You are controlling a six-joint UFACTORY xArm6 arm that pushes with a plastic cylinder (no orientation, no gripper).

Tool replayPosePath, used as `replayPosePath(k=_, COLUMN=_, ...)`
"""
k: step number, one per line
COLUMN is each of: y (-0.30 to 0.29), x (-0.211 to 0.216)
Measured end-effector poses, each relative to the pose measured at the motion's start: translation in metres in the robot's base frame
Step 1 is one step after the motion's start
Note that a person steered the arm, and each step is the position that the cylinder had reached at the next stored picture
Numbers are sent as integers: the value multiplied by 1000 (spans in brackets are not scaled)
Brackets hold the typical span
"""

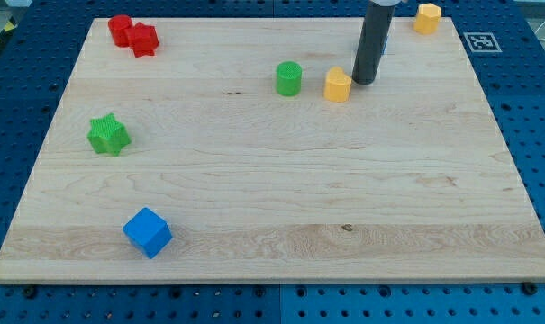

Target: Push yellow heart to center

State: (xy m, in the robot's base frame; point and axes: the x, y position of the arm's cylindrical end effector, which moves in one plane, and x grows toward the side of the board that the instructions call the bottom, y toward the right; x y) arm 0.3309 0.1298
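Observation:
A yellow heart block (338, 85) lies on the wooden board (281, 180) in the upper middle, a little right of centre. My tip (364, 81) is down on the board just to the heart's right, touching it or nearly so. A green cylinder block (289, 78) stands just left of the heart. A second yellow block (427, 17), its shape unclear, sits at the board's top right corner.
Two red blocks (132, 34) sit together at the top left. A green star block (108, 134) lies at the left. A blue cube (148, 232) lies at the bottom left. A fiducial marker (481, 40) is off the board's top right edge.

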Motion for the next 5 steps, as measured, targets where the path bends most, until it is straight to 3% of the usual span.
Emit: replayPosePath(k=5, y=-70, x=35)
